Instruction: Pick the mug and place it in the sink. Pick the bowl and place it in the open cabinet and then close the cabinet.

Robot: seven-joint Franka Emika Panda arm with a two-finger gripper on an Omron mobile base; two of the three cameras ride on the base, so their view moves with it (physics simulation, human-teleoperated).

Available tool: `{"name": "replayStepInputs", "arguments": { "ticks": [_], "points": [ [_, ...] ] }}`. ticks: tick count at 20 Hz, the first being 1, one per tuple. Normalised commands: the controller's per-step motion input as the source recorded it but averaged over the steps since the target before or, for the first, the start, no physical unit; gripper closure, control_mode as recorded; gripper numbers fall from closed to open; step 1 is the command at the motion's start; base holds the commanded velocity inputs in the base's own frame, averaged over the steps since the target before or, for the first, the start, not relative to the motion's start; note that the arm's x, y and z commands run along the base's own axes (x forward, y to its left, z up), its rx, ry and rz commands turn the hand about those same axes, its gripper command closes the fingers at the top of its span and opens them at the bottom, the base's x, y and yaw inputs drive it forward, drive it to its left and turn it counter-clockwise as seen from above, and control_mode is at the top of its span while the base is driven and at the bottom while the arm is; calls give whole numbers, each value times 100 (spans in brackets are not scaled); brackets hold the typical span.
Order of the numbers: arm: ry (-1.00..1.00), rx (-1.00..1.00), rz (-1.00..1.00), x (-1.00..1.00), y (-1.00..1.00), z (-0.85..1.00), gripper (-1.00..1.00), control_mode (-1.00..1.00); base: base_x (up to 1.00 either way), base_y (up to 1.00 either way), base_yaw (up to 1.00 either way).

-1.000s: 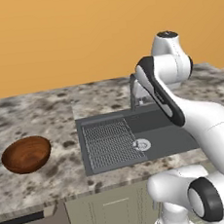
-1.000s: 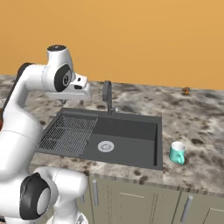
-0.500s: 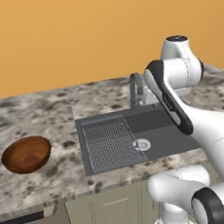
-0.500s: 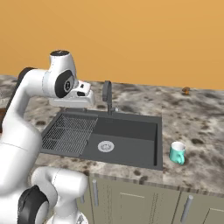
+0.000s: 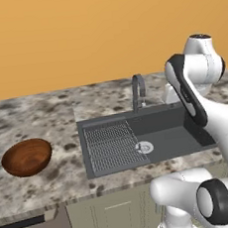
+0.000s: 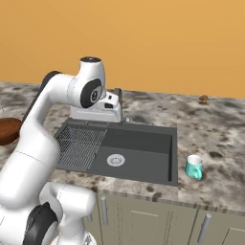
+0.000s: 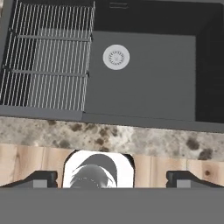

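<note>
1. Left of the sink (image 5: pixel 153 137), we list the bowl (image 5: pixel 27 157) on the counter, unmoved.
2. Right base: mug (image 6: pixel 194 167) beside the sink; our arm has swung rightward, toward it.
3. Hand view: gripper (image 7: pixel 111 178) fingers wide apart, empty, above the basin; mug pick pending.

mug (image 6: pixel 194 167): teal, upright, handle toward counter's front edge, on counter just right of sink, near front edge | bowl (image 5: pixel 27 157): reddish-brown wood, upright, empty, on counter left of sink, well apart | sink (image 5: pixel 183 136): dark grey, recessed, ribbed grid on left half, round silver drain, arched faucet at back edge, empty
</note>
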Motion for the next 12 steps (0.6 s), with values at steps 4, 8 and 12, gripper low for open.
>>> {"name": "replayStepInputs", "arguments": {
  "ticks": [4,8,12],
  "points": [
    [1,1,4,0,-64,-5,-100,-100,0,0,0],
    [1,0,3,0,-57,-6,-100,-100,0,0,0],
    [0,0,3,-13,-65,-8,-100,-100,0,0,0]
  ]
}}
